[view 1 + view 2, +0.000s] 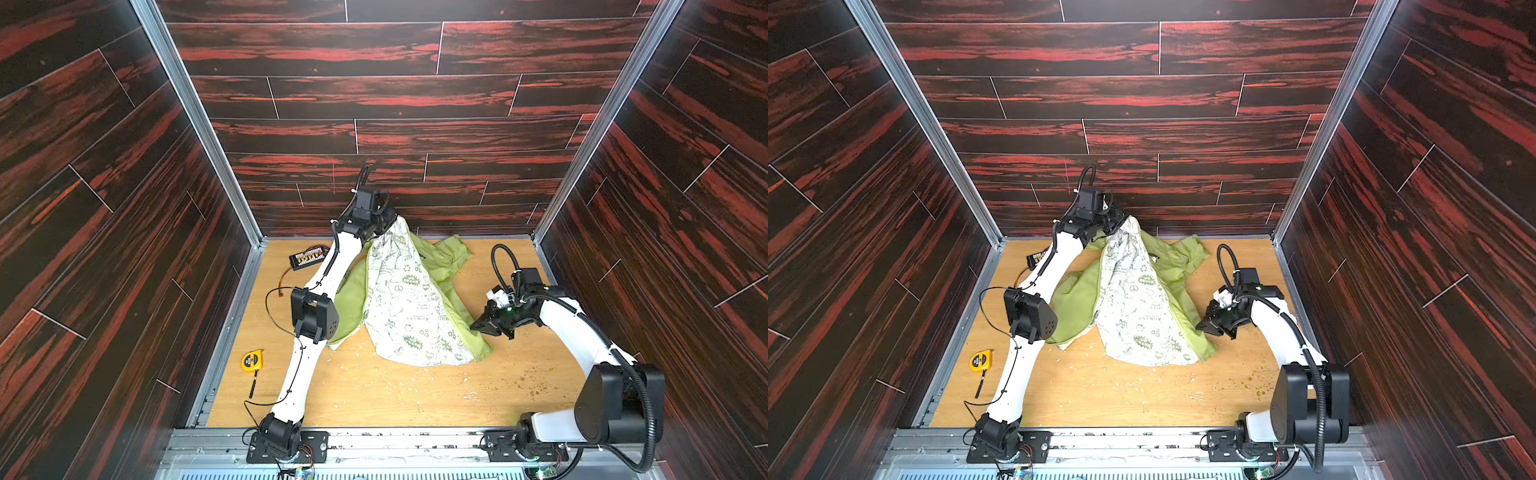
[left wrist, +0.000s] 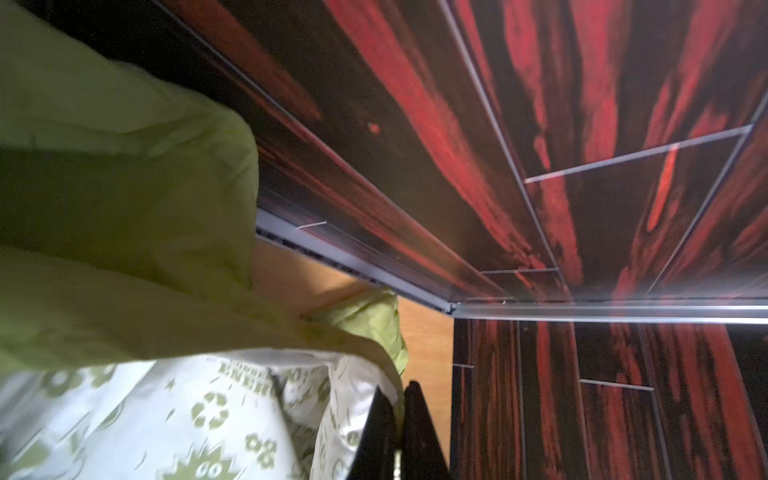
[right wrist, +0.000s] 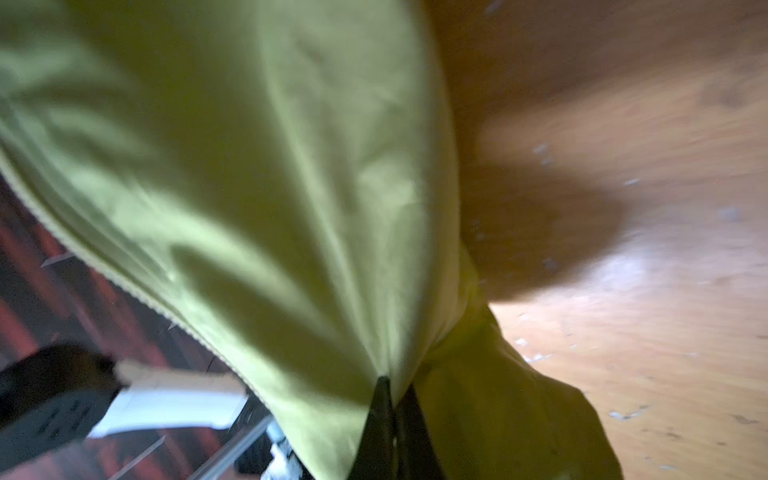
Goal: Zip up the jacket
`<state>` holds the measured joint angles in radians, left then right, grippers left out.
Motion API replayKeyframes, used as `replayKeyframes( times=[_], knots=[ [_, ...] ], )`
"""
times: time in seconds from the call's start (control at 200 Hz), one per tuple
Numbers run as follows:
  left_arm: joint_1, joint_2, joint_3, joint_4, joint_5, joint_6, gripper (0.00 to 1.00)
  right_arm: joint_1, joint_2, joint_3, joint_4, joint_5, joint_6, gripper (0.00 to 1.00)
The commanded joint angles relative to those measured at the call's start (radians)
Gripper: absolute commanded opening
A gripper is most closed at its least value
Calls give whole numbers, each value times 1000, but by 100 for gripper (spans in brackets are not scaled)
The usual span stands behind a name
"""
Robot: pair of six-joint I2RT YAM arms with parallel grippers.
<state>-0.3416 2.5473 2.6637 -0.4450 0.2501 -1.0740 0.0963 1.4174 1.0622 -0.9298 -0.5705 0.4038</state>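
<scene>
The lime-green jacket [image 1: 409,299] [image 1: 1133,303] hangs open like a tent in both top views, white patterned lining outward, its lower part on the wooden table [image 1: 374,395]. My left gripper [image 1: 388,222] [image 1: 1121,219] holds its peak near the back wall. In the left wrist view that gripper [image 2: 399,392] is shut on the jacket's edge, where lining [image 2: 199,411] meets green shell. My right gripper [image 1: 477,326] [image 1: 1201,326] sits low at the jacket's right side. The right wrist view shows it [image 3: 394,386] shut on green fabric, with a pale zipper edge [image 3: 124,286] running off beside it.
A yellow tape measure [image 1: 252,360] [image 1: 980,360] lies at the table's left edge. A black connector board [image 1: 308,257] with a loose cable [image 1: 274,316] sits behind the left arm. The back wall [image 1: 374,137] is close behind the left gripper. Crumbs [image 1: 532,386] dot the table's right front.
</scene>
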Motion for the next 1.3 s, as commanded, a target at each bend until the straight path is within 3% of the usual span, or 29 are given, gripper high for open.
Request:
replayKeyframes(
  times=[0.0,0.09,0.215,0.291,0.381,0.461,0.686,0.822,0.962,1.297],
  knots=[
    [31,69,10,87,-3,-77,0,86,18,32,-124,-145,-54,0],
    [44,96,21,139,-9,-115,0,182,62,54,-126,-176,-46,5],
    [67,125,45,163,-31,-159,0,244,123,71,-114,-154,-17,23],
    [81,131,47,161,-27,-175,23,243,140,73,-104,-107,4,42],
    [87,119,47,127,-17,-147,54,242,154,88,-92,-79,18,54],
    [86,84,37,87,1,-93,61,237,163,121,-85,-46,32,57],
    [86,-152,-136,-104,-24,95,64,233,224,319,-36,30,77,57],
    [89,-378,-333,-235,-112,218,68,237,284,419,41,29,129,56],
    [114,-623,-597,-330,-185,255,69,264,376,531,98,31,177,56],
    [197,-1238,-1531,-266,-234,59,63,407,671,837,111,8,223,52]
  ],
)
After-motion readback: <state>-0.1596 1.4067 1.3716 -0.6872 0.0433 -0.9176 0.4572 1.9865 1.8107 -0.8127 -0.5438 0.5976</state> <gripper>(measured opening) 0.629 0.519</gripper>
